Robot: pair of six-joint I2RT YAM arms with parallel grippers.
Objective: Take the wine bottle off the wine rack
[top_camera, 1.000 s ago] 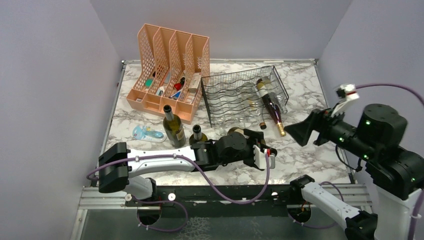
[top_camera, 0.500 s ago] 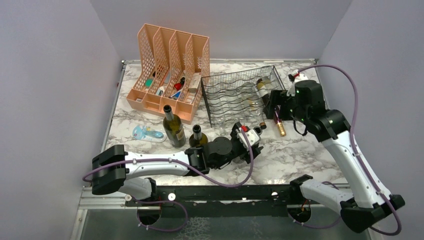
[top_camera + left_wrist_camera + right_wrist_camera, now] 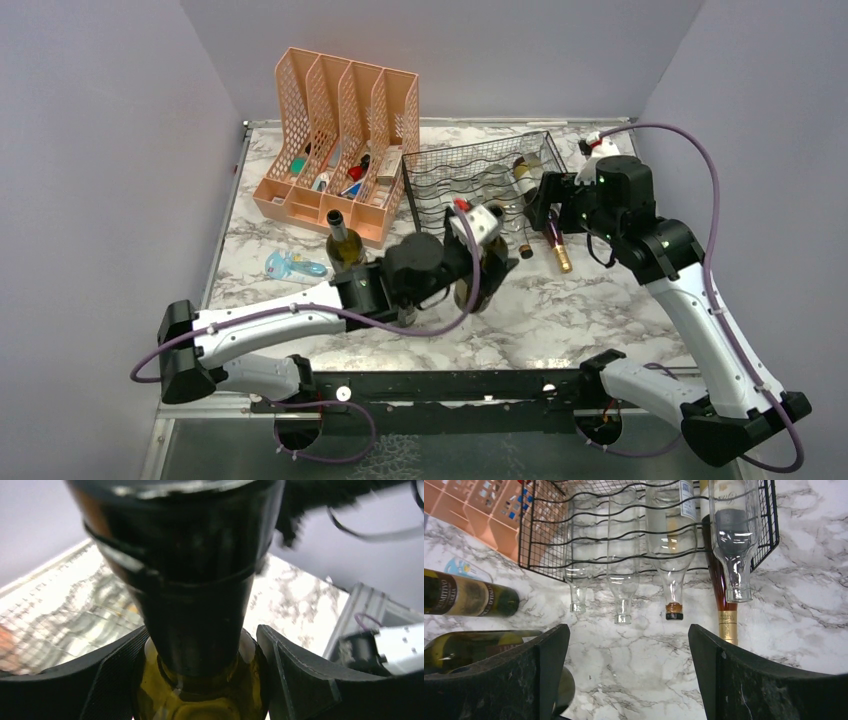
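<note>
The left pincer [image 3: 202,650] was clamped on the green bottle [image 3: 195,600], a finger [image 3: 115,680] pressed to each side just below the dark neck foil; seen from above, that bottle hung roughly upright off the rack [image 3: 450,185], just near of the rack's near left corner, above the middle of the desk [image 3: 610,300]; whether its base touched the marble could not be told.

The right pincer [image 3: 628,630] stood wide apart with nothing between its fingers [image 3: 749,680]; it hovered at the near right end of the rack, looking down on the bottle necks.

The rack sat on the far right half of the desk, just right of the peach organiser [image 3: 335,130]; four clear bottles [image 3: 621,575] lay side by side in its cradles, necks poking out past the near edge; the red bottle [image 3: 725,622] lay at the right end, partly covered in the wrist view by the rightmost clear one, its gold-capped neck reaching out onto the desk.

A dark bottle [image 3: 343,242] stood upright just near of the organiser; a small blue item [image 3: 295,266] lay on the desk to its left.
</note>
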